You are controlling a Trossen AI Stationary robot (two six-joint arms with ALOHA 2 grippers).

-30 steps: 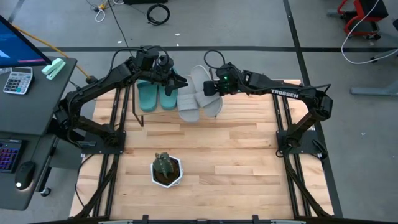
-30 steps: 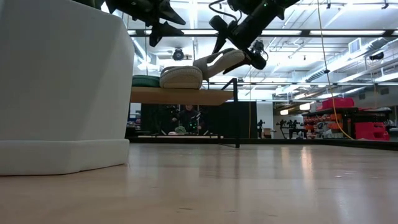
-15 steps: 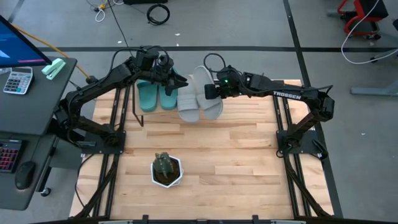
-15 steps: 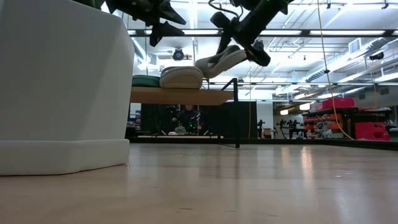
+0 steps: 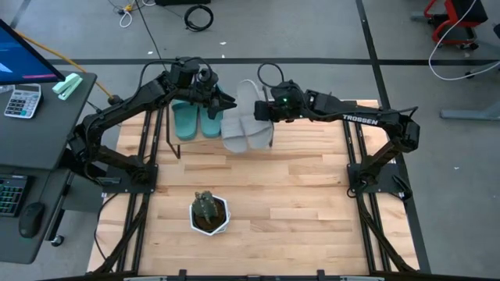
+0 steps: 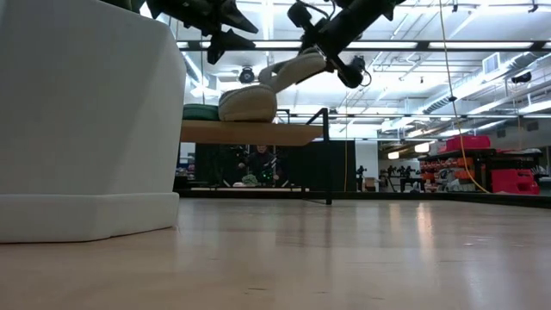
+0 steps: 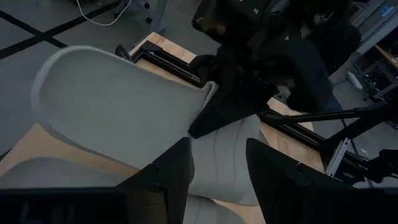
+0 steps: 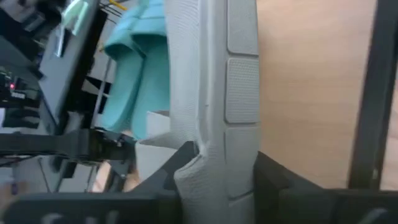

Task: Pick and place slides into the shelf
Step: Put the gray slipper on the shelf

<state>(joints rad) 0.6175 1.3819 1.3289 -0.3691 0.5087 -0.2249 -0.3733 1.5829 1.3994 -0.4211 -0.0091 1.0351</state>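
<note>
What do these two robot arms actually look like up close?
Both arms are dark, nearly black, built of slim jointed segments mounted on black frame bases. The right arm carries white TROSSEN lettering along its forearm, a small green light near the wrist and a looping black cable. The left arm has a similar black cable near its wrist. The left gripper and right gripper each end in two pointed dark fingers.

White lettering "TROSSEN" stands on the right arm [image 5: 359,119] in the high view; nothing else is legible.
</note>
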